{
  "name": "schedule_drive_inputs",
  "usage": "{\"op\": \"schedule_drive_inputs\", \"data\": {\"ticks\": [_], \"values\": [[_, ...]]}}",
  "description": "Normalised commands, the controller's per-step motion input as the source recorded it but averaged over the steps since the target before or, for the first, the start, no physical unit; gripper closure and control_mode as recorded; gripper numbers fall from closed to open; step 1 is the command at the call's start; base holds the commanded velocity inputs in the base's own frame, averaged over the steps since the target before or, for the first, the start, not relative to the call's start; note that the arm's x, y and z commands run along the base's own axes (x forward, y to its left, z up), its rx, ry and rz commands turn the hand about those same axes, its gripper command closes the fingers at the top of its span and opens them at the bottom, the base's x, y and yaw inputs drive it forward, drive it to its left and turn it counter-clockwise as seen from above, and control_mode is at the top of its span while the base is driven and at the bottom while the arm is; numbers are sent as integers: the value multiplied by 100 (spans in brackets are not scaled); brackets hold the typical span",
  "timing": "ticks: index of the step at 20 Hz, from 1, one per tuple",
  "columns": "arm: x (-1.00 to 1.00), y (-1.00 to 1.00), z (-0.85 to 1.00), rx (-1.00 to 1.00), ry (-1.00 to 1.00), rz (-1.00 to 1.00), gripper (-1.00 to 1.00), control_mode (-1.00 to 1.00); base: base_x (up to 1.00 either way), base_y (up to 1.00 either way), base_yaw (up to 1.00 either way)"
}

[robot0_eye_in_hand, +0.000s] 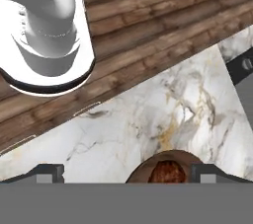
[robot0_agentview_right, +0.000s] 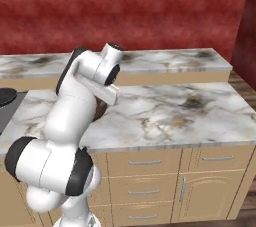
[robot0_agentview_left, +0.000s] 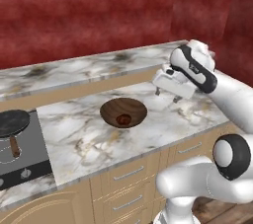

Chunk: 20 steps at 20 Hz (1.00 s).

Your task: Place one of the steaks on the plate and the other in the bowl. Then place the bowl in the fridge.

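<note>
A dark brown wooden bowl [robot0_agentview_left: 123, 112] sits on the marble counter [robot0_agentview_left: 89, 139], with one dark reddish-brown steak [robot0_agentview_left: 123, 118] lying in it. My gripper [robot0_agentview_left: 167, 95] hovers above the counter just right of the bowl, open, with nothing between its fingers. The hand view looks down at the bowl [robot0_eye_in_hand: 148, 168] and the steak [robot0_eye_in_hand: 168, 172] at its bottom edge, between the spread fingertips [robot0_eye_in_hand: 49, 172] of the gripper [robot0_eye_in_hand: 128, 173]. From the right base my arm covers most of the bowl [robot0_agentview_right: 98, 109]. The plate and the fridge are out of view.
A stove [robot0_agentview_left: 24, 164] with a black frying pan [robot0_agentview_left: 12, 122] is set into the counter left of the bowl. A raised marble ledge [robot0_agentview_left: 74, 72] runs behind, under a red wall. Tan drawers [robot0_agentview_left: 128, 173] sit below the counter's front edge.
</note>
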Motion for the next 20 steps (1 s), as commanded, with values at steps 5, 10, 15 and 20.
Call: {"op": "schedule_drive_inputs", "data": {"ticks": [5,10,15,20], "values": [[97,18,-47,0,-7,0,-100,-100,0,0,0],[100,-6,-62,0,0,0,-100,-100,0,0,0],[93,-2,-43,0,1,0,-100,-100,0,0,0],[37,0,-39,4,1,6,-100,-100,0,0,0]]}}
